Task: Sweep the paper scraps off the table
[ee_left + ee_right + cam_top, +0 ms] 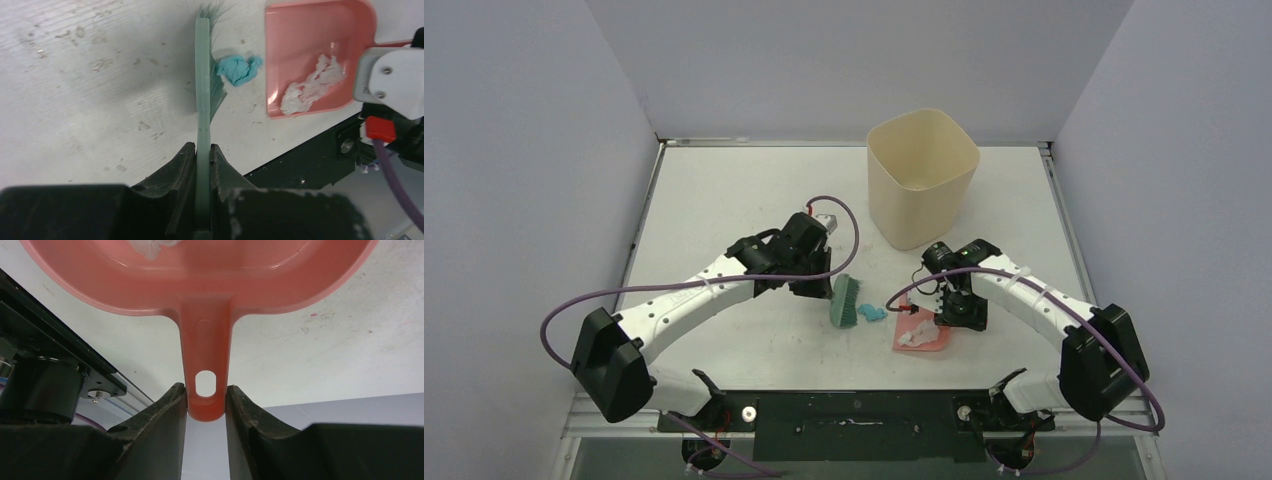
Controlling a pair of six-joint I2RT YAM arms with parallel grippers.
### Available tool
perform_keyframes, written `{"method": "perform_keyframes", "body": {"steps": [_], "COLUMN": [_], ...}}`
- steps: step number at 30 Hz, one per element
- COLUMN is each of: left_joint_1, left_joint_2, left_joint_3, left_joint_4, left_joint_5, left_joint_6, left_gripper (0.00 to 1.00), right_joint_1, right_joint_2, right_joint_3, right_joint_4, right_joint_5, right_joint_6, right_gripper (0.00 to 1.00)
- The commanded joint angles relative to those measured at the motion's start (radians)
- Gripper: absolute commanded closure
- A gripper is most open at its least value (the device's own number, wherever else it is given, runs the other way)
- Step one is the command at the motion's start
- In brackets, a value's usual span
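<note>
My left gripper point(816, 287) point(202, 150) is shut on the green hand brush point(845, 301) point(203, 85), bristles on the white table point(724, 200). A teal paper scrap point(870, 314) point(239, 69) lies just right of the bristles, between the brush and the pink dustpan point(921, 330) point(320, 35). A white crumpled scrap point(918, 334) point(312, 85) lies inside the dustpan. My right gripper point(954, 305) point(206, 399) is shut on the dustpan's handle point(206, 365), holding the pan's mouth toward the brush. No dark blue or black scraps show.
A beige bin point(921, 175) stands behind the dustpan at the back centre. The black base plate point(854, 410) and metal rail run along the near edge, just below the dustpan. Grey walls close in the left, right and back sides.
</note>
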Motion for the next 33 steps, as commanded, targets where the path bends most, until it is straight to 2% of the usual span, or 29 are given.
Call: {"method": "perform_keyframes", "body": {"steps": [1, 5, 10, 14, 19, 27, 33], "left_joint_1": [-0.026, -0.076, -0.115, -0.116, -0.102, -0.073, 0.012], "left_joint_2": [0.1, 0.177, 0.139, 0.099, 0.064, -0.033, -0.21], "left_joint_3": [0.037, 0.123, 0.179, 0.187, 0.216, 0.294, 0.195], "left_joint_4": [0.163, 0.199, 0.218, 0.176, 0.074, -0.105, -0.108], "left_joint_5": [0.136, 0.193, 0.187, 0.127, 0.036, -0.121, -0.211], "left_joint_6": [-0.034, -0.059, -0.085, -0.073, -0.008, 0.098, 0.213], "left_gripper": [1.0, 1.0, 1.0, 1.0, 1.0, 1.0, 1.0], "right_joint_1": [0.014, 0.013, -0.048, -0.15, -0.215, -0.226, -0.225], "right_joint_2": [0.032, 0.048, 0.022, 0.01, -0.087, -0.175, -0.206], "right_joint_3": [0.012, 0.011, -0.048, -0.088, -0.153, -0.19, -0.164], "right_joint_4": [0.034, 0.072, 0.178, 0.229, 0.296, 0.318, 0.28], "right_joint_5": [0.012, -0.009, -0.058, -0.181, -0.331, -0.348, -0.328], "right_joint_6": [0.037, 0.043, -0.01, -0.07, -0.129, -0.11, -0.093], "right_gripper": [0.95, 0.95, 0.95, 0.95, 0.93, 0.94, 0.95]}}
